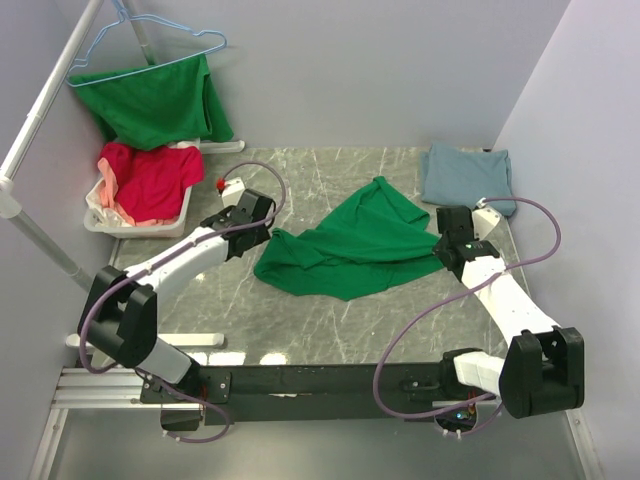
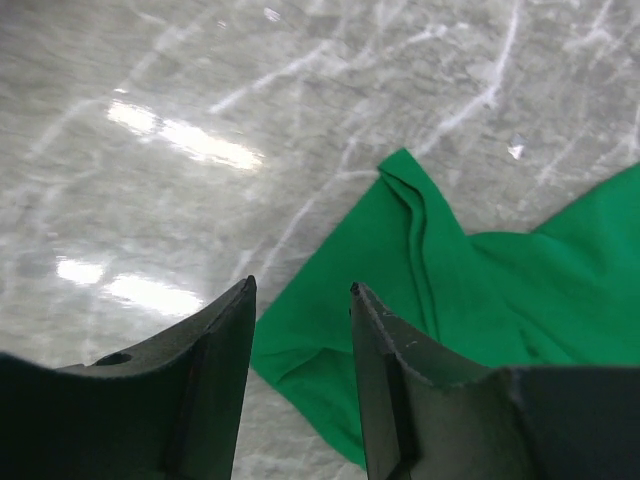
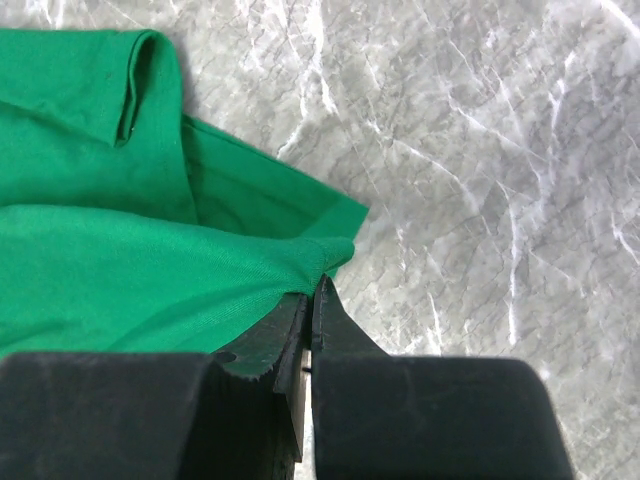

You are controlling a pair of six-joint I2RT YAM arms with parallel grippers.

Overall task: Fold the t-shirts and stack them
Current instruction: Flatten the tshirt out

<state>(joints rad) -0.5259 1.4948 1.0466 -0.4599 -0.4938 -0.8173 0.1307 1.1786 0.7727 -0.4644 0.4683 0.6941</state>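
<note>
Marble worktop [image 1: 330,335] shows open room along its near edge and beside the left arm. Mid-worktop sprawls the green tee [image 1: 350,250], crumpled. Its left edge lies under the left hand [image 2: 300,290], whose jaws stand apart with nothing between them. The right hand [image 3: 311,292] is closed, pinching the tee's right edge. At the far right corner sits the blue tee [image 1: 467,175], folded, and at the far left the red tee [image 1: 150,180].

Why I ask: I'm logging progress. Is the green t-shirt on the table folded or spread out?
Neither neatly: the green t-shirt lies crumpled on the table, wrinkled and uneven; right end effector pinches its edge.
</note>
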